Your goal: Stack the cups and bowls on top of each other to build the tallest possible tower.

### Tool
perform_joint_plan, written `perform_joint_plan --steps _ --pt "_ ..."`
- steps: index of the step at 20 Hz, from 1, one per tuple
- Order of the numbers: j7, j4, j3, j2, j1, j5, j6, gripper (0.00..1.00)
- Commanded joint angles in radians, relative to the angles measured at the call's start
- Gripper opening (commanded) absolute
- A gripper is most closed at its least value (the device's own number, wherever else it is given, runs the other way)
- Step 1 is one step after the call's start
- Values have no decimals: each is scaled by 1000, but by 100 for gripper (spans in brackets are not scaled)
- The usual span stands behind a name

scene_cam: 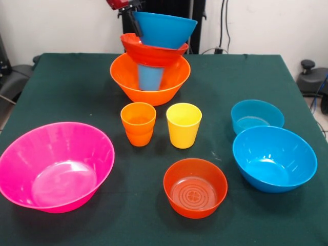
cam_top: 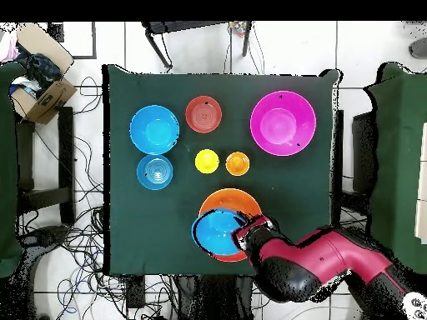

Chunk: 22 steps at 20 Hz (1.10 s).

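Observation:
The tower stands at the table's far middle. Its base is the big orange bowl (scene_cam: pixel 128 82) (cam_top: pixel 231 198), which holds a blue cup (scene_cam: pixel 150 78) with a red-orange bowl (scene_cam: pixel 154 53) resting over it. My gripper (scene_cam: pixel 136 24) (cam_top: pixel 239 233) is shut on the left rim of a blue bowl (scene_cam: pixel 166 28) (cam_top: pixel 215 233), which hangs tilted just over the red-orange one. Loose on the cloth are the orange cup (scene_cam: pixel 138 123) (cam_top: pixel 237 163), yellow cup (scene_cam: pixel 183 124) (cam_top: pixel 207 161), pink bowl (scene_cam: pixel 56 164) (cam_top: pixel 283 123), another red-orange bowl (scene_cam: pixel 195 187) (cam_top: pixel 203 113), a large blue bowl (scene_cam: pixel 274 158) (cam_top: pixel 154 128) and a small blue bowl (scene_cam: pixel 256 115) (cam_top: pixel 155 171).
A dark green cloth covers the table (scene_cam: pixel 77 87) (cam_top: pixel 125 208). In the overhead view a cardboard box (cam_top: pixel 37 83) sits on the floor beyond the table's left side, and cables lie around the table legs.

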<state>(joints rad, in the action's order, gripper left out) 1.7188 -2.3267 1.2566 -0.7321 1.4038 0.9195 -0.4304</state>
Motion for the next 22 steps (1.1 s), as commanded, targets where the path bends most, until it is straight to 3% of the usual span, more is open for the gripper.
perform_joint_plan --steps 1,14,22 --pt "-2 38 -30 -2 -47 -25 25 0" --pt "-95 67 24 -16 10 -120 -44 0" --pt "-97 87 2 -2 14 -94 -8 0"
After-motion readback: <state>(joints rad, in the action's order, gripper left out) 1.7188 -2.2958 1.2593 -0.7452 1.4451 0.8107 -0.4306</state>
